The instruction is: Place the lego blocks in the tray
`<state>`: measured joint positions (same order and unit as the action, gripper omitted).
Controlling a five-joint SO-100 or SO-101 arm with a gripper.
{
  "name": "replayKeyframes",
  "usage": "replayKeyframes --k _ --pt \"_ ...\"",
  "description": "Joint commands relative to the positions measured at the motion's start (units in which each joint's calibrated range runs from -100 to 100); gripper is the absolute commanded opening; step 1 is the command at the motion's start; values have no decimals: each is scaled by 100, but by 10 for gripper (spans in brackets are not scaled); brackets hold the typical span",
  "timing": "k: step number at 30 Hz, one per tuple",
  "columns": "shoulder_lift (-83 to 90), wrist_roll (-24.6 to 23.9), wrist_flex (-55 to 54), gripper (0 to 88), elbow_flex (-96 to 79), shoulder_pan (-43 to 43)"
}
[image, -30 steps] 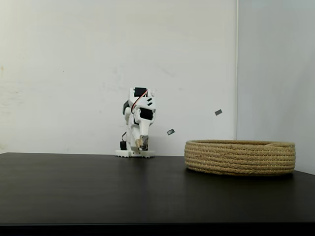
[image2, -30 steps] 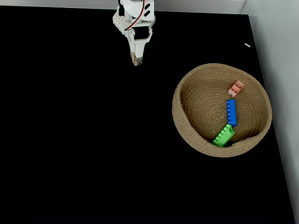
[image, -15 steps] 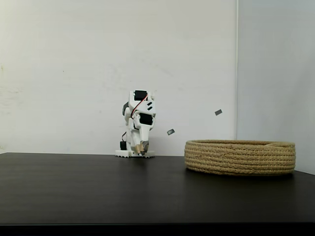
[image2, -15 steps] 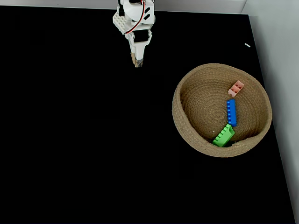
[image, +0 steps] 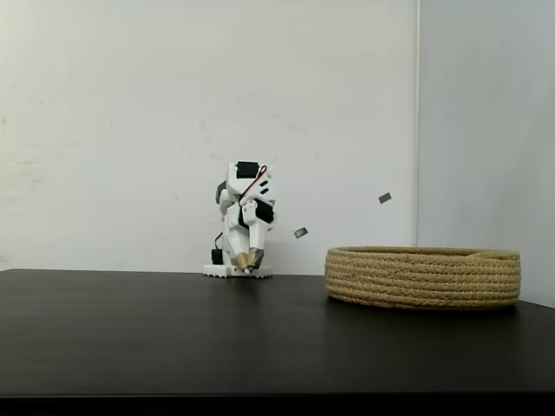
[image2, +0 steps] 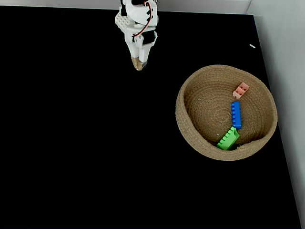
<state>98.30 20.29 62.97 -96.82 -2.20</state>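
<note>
While all three lego blocks lie inside the tray [image2: 190, 129], a round coiled-rope basket at the right of the frame seen from above, each sits apart: the pink brick [image2: 240, 90] toward the upper right of the basin, the blue brick [image2: 236, 114] just below it, the green brick [image2: 228, 138] against the lower wall. My gripper [image2: 138, 66] is well away at top centre, folded down near my base, fingers together and holding nothing, its tip low over the black table [image2: 81, 143].
</note>
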Motion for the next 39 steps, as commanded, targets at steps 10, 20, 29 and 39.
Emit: replayKeyframes --k 10,20,29,39 --pt "49 -1411 579 0 439 278" --pt "58 -1455 879 1 521 533" --pt "58 -1621 879 3 521 286" --pt "49 -1841 879 3 521 -85"
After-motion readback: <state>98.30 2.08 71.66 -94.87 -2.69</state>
